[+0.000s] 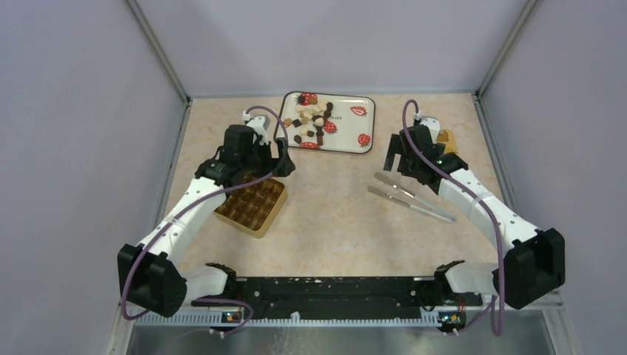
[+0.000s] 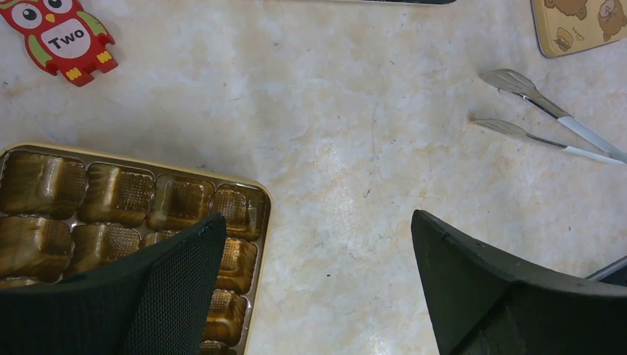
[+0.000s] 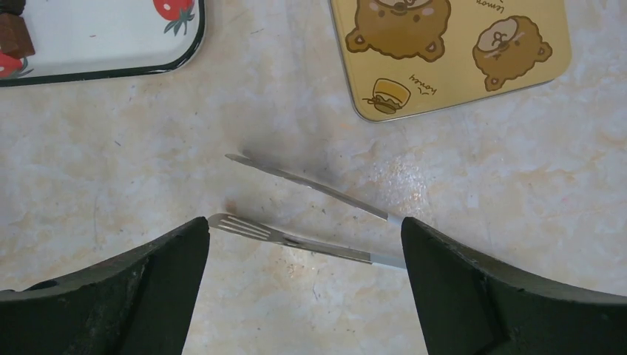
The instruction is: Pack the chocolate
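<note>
Chocolate (image 1: 312,122) lies heaped on the left half of the strawberry tray (image 1: 349,127) – dark brown, light brown and cream pieces packed too tightly to count. The tray's right half is bare apart from its prints. In the right wrist view two pieces show just inside the tray's rim.

The tray sits at the far side of the table, close to the back wall. Nearer than the tray, straight toward the arms, is a broad stretch of bare tabletop, the widest free room in view.

Left of the tray and nearer lies one gold compartment box (image 1: 251,205), turned at an angle, its cells empty where they show; the one full row in the left wrist view has four. Right of the tray and nearer lies one pair of metal tongs (image 1: 410,197), tips pointing back toward the tray. Right of the tray, one yellow bear lid (image 3: 451,52) lies flat, close to the side wall.

The left gripper (image 2: 318,229) is spread wide and holds nothing – one finger over the box's corner, the other over bare table. The right gripper (image 3: 304,233), equally wide and empty, straddles the tongs from above.

One red owl tag (image 2: 58,37) marked "Two" lies beside the box.
</note>
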You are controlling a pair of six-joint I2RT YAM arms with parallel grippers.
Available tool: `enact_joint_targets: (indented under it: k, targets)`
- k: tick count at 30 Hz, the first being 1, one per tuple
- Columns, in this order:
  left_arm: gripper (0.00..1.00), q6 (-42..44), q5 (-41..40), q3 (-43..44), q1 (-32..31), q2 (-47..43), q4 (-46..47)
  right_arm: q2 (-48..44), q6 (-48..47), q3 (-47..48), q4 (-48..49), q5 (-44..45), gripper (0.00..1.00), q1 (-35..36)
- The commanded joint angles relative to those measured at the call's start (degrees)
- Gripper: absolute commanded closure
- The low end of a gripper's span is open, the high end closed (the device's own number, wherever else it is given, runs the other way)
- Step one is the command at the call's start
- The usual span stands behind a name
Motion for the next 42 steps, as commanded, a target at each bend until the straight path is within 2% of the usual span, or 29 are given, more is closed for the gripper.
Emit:
enact_joint_targets:
  k: [1, 4, 7, 11, 14, 19, 24, 28, 30, 38, 42]
  targets:
    - [0.01, 0.8, 0.8, 1.7, 0.1, -1.5, 1.0, -3.5, -0.8, -0.1, 1.9, -0.3, 0.01, -0.4]
    - [0.01, 0.9, 1.2, 1.2, 0.1, -2.0, 1.4, -3.9, -3.3, -1.0, 2.1, -2.0, 0.01, -0.4]
    - [0.01, 1.1, 2.4, 0.6, 0.1, -2.6, 2.0, -4.9, -10.6, -1.7, 3.3, -6.8, 0.01, -0.4]
    - [0.01, 1.4, 9.4, 0.5, -0.1, -2.8, 2.5, -3.1, -17.6, 1.1, -0.7, -6.9, 0.01, -0.5]
    - [0.01, 1.0, 12.8, 1.7, -1.6, -2.3, 1.2, -0.3, -18.8, 2.5, -3.7, -6.5, 0.01, -0.7]
    - [0.01, -0.3, 13.7, 1.7, -6.1, -2.1, 0.8, 4.6, -19.2, 2.4, -5.9, -9.4, 0.01, -1.4]
    - [0.01, -1.7, 13.6, 0.5, -8.0, -1.2, 2.1, 6.0, -19.4, -0.4, -2.9, -11.9, 0.03, -3.4]
    - [0.01, -2.3, 13.4, -0.1, -8.3, -1.2, 3.2, 6.8, -19.9, -2.1, -0.5, -15.9, 0.11, -7.3]
    - [0.01, -2.3, 13.3, -0.2, -8.4, -1.0, 3.6, 8.2, -20.7, -2.4, -0.4, -15.8, 0.25, -8.6]
    - [0.01, -1.7, 13.6, 0.8, -8.6, 0.3, 3.6, 12.2, -20.2, -4.6, 2.5, -15.4, 0.27, -12.4]
    - [0.01, -0.9, 13.8, 0.7, -8.5, 0.7, 2.6, 15.4, -19.5, -5.1, 3.2, -17.0, 0.36, -14.8]
